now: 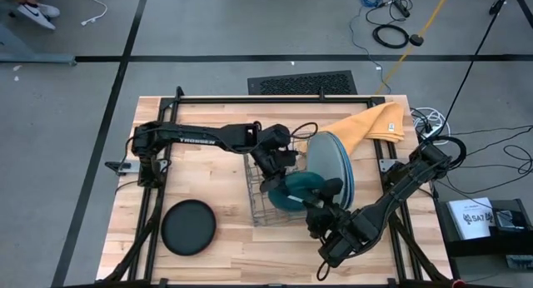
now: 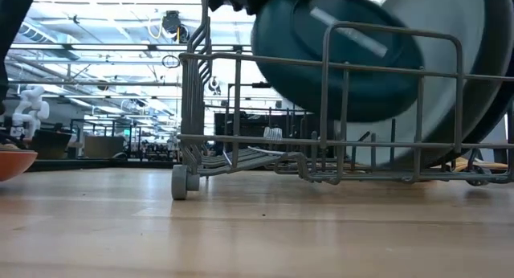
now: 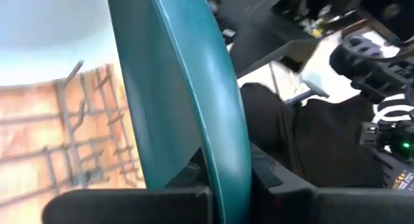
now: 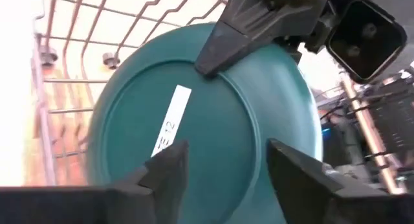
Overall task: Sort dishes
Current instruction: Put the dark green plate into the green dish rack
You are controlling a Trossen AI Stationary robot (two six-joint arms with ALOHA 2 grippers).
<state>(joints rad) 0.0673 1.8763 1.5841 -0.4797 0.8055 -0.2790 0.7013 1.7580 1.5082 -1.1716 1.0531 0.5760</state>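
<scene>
Over the wooden worktop (image 1: 225,263), left gripper (image 3: 226,185) jaws pinch the stiff, slick dark teal plate (image 4: 213,120) by its rim; right gripper (image 4: 223,162) jaws are spread.

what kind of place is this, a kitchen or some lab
Most likely a robotics lab or workshop, not a kitchen: the wooden table sits in a black metal frame on a grey taped floor, cables trail across it, and the low view shows a big open hall behind.
</scene>
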